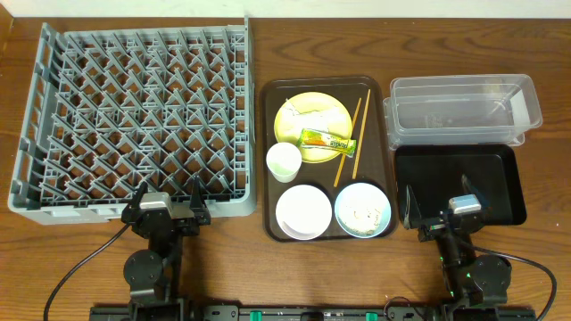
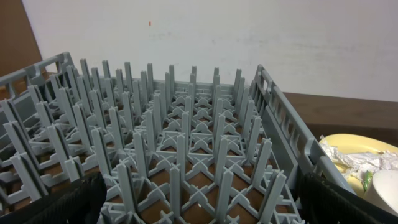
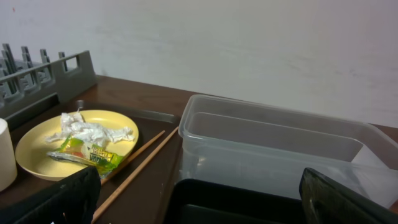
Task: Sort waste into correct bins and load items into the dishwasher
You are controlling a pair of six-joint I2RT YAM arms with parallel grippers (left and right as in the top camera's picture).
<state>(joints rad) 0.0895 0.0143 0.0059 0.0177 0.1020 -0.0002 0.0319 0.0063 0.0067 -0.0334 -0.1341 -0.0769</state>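
Note:
The grey dish rack (image 1: 134, 116) fills the left; it also shows in the left wrist view (image 2: 180, 137). The yellow plate (image 1: 308, 116) holds crumpled white paper (image 1: 314, 113) and the yellow-green wrapper (image 1: 327, 140). Two chopsticks (image 1: 353, 135) lie beside it. A white cup (image 1: 284, 161), a white bowl (image 1: 303, 211) and a light blue bowl (image 1: 363, 210) with rice scraps sit in front. The clear tub (image 1: 464, 109) and black tray (image 1: 459, 183) are at the right. My left gripper (image 1: 167, 207) is open and empty at the rack's front edge. My right gripper (image 1: 440, 212) is open and empty over the black tray's front.
The dishes sit on a dark brown serving tray (image 1: 270, 160) between the rack and the bins. In the right wrist view, the plate (image 3: 37, 149), wrapper (image 3: 90, 155), chopsticks (image 3: 140, 162) and clear tub (image 3: 280, 143) lie ahead. A wall stands behind the table.

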